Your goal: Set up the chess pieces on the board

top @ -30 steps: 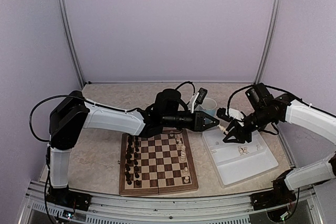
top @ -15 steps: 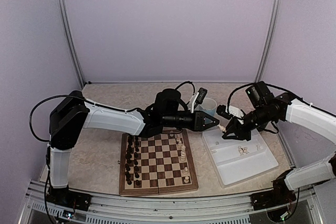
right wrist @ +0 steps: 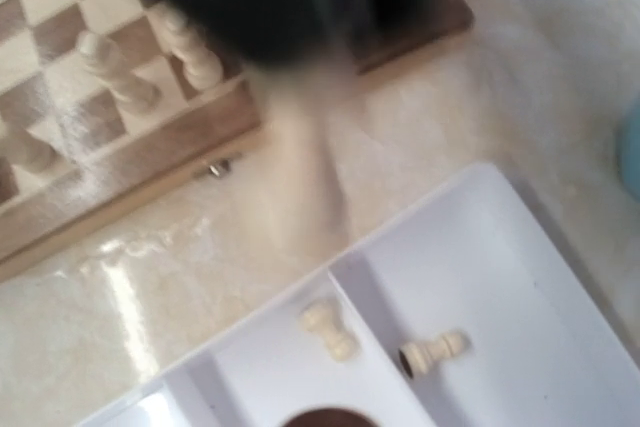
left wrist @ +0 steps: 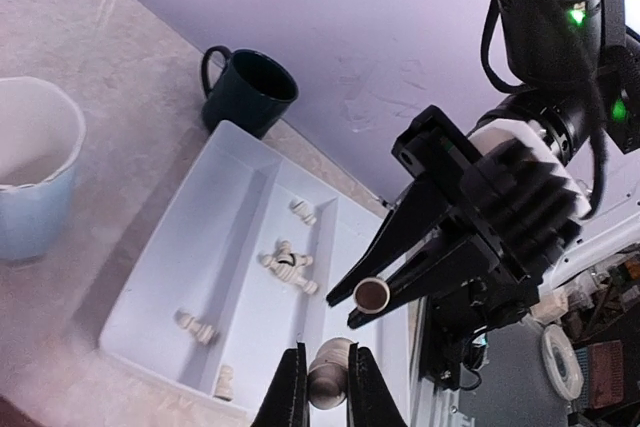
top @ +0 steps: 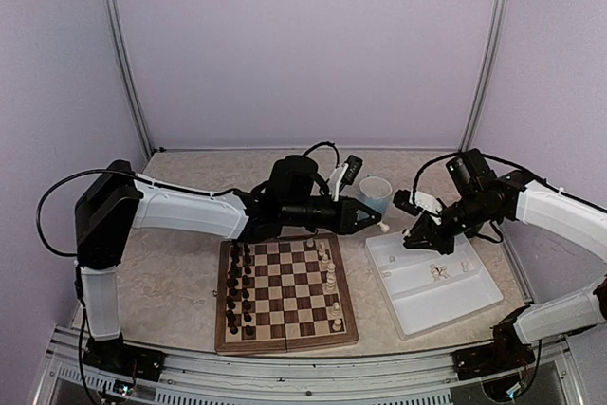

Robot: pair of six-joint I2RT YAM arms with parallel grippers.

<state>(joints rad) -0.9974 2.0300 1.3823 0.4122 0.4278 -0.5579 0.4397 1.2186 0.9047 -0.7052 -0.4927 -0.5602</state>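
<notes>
The board (top: pixel 285 293) lies front and centre, with dark pieces along its left files and a few cream chess pieces (top: pixel 329 274) on its right side. My left gripper (top: pixel 377 226) hovers between the board and the white tray (top: pixel 446 305). In the left wrist view it (left wrist: pixel 327 357) is shut on a cream chess piece (left wrist: pixel 330 379). My right gripper (top: pixel 409 234) hangs over the tray's far left part. The left wrist view shows it (left wrist: pixel 345 309) shut on another cream piece, whose brown felt base (left wrist: pixel 372 294) faces the camera. Several cream pieces (left wrist: pixel 288 267) lie in the tray.
A pale blue cup (top: pixel 377 189) stands behind the left gripper. A dark green mug (left wrist: pixel 248 92) sits beyond the tray's far end. In the right wrist view the board's corner (right wrist: pixel 130 162) and two loose pieces (right wrist: pixel 432 352) in the tray show under a blurred dark arm.
My right gripper has closed on a cream piece over the tray. The left arm has drawn back to the left, still holding its piece.
</notes>
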